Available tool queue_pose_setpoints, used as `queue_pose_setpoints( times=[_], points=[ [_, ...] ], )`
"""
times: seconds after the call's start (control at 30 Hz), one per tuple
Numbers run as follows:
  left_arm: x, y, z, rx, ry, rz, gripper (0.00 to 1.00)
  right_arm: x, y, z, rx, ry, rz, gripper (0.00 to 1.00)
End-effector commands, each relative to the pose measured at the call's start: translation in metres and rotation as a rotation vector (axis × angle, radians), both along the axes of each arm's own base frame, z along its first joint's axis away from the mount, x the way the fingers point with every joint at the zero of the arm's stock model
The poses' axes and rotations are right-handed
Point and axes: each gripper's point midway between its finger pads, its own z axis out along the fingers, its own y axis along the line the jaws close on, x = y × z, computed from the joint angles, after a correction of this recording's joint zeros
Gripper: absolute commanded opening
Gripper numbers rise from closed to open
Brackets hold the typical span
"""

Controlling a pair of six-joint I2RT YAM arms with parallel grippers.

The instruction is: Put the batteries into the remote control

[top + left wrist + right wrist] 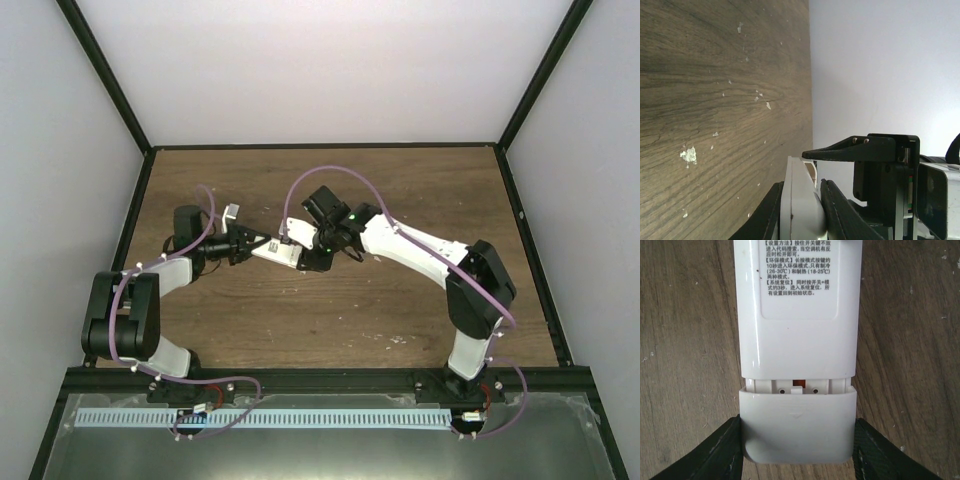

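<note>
The white remote control (277, 251) is held off the table between both arms, back side up. My left gripper (256, 245) is shut on its upper body; in the left wrist view (801, 192) the remote (799, 205) stands on edge between the fingers. My right gripper (797, 440) is shut on the small white cover piece (797, 430), which sits at the remote's (797, 325) lower end with a narrow gap. A sliver of the orange battery (798, 383) shows through that gap. The purple battery is hidden.
The brown wooden table (330, 320) carries pale specks of chipped wood (688, 155). White walls (880, 75) and a black frame close in the back and sides. The right arm's finger (850, 152) reaches across the remote's end.
</note>
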Motion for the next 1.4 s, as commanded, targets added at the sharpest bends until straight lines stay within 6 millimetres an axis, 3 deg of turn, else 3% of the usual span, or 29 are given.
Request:
queue_pose_setpoints(
  times=[0.0, 0.63, 1.03, 1.37],
  points=[
    [-0.004, -0.001, 0.008, -0.018, -0.037, -0.029, 0.00, 0.006, 0.010, 0.005, 0.009, -0.019, 0.011, 0.39],
    [-0.012, -0.004, 0.013, -0.054, -0.058, -0.087, 0.00, 0.010, 0.013, 0.000, -0.003, -0.025, 0.018, 0.42],
    [0.005, 0.003, -0.012, -0.006, -0.046, 0.013, 0.00, 0.008, 0.009, 0.038, 0.084, -0.084, 0.006, 0.42],
    [0.006, 0.009, -0.041, -0.017, -0.013, 0.078, 0.00, 0.018, -0.021, 0.030, 0.089, -0.067, -0.053, 0.42]
  ],
)
